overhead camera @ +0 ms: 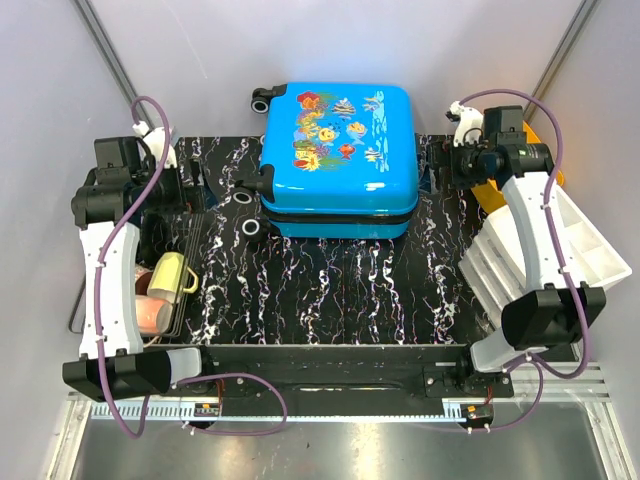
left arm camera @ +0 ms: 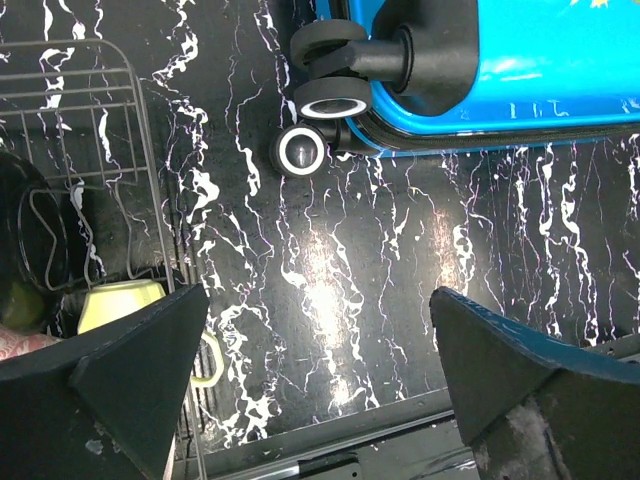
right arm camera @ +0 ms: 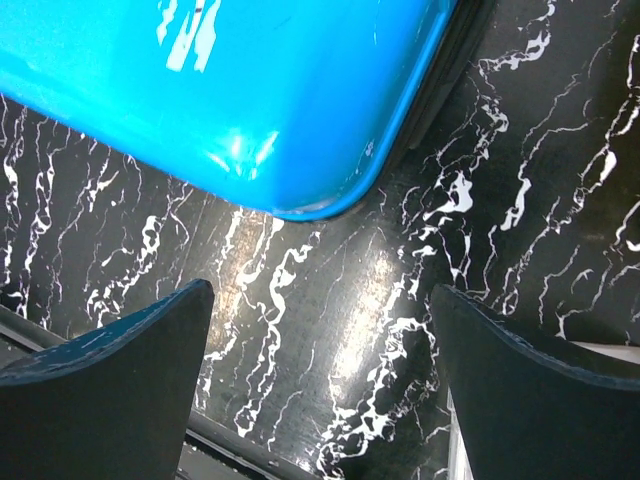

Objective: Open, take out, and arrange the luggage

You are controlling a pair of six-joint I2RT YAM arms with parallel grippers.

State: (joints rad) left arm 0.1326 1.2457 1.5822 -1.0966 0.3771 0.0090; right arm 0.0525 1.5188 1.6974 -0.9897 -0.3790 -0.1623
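The black marbled table (overhead camera: 330,290) carries the luggage (overhead camera: 338,160), flat and zipped shut at the far middle. Both claws hang spread and empty — the left gripper (left arm camera: 320,340) near the wheels (left arm camera: 330,95), the right gripper (right arm camera: 320,340) off the opposite corner. That glossy shell looks slippery — a one-sided push could swing it round or shove it against the back wall.
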